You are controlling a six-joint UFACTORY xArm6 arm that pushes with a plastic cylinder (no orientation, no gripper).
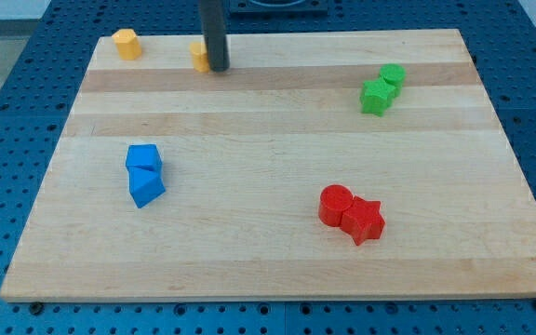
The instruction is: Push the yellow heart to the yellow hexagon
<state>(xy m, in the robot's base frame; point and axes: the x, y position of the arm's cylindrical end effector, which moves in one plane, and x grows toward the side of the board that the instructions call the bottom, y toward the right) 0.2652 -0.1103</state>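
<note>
My tip touches the right side of the heart, which it half hides, near the board's top edge. It grips nothing; it only pushes. The hexagon is well to the left. The push seems in progress; next it needs a straight leftward slide.

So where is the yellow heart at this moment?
The yellow heart sits near the view's top edge of the board, left of centre, right against the left side of my tip, with the yellow hexagon apart to its left.
</note>
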